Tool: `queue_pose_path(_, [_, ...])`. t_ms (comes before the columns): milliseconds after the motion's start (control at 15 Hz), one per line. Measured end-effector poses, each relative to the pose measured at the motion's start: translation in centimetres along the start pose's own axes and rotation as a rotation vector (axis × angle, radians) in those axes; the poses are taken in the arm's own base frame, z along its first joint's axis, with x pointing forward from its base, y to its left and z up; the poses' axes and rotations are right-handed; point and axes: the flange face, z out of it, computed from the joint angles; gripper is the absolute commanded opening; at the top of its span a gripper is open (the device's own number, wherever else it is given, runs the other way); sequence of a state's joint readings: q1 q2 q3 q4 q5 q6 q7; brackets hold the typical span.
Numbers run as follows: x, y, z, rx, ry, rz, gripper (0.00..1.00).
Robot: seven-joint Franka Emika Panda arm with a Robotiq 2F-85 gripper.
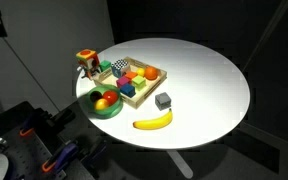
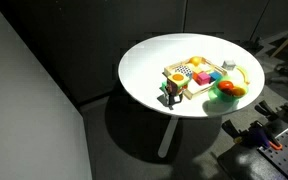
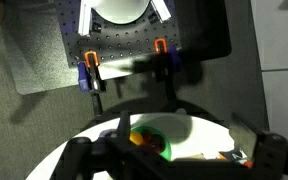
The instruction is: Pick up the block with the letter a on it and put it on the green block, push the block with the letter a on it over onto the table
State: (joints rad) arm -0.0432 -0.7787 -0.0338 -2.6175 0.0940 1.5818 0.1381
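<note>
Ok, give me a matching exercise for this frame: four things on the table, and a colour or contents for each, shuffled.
Things:
1. banana
2. bowl
3. wooden tray
4. lone cube outside the tray

Descriptions:
A. gray
B. holds coloured blocks
C. yellow
D. green, holds red and orange fruit

Pairs: 1-C; 2-D; 3-B; 4-A
</note>
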Motion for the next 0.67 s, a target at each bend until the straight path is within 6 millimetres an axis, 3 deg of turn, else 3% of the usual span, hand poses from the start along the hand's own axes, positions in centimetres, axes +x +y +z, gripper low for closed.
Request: queue_pose_path(667, [0.33,-0.33,-0.15,-0.005,0.022,-0.005,1.0])
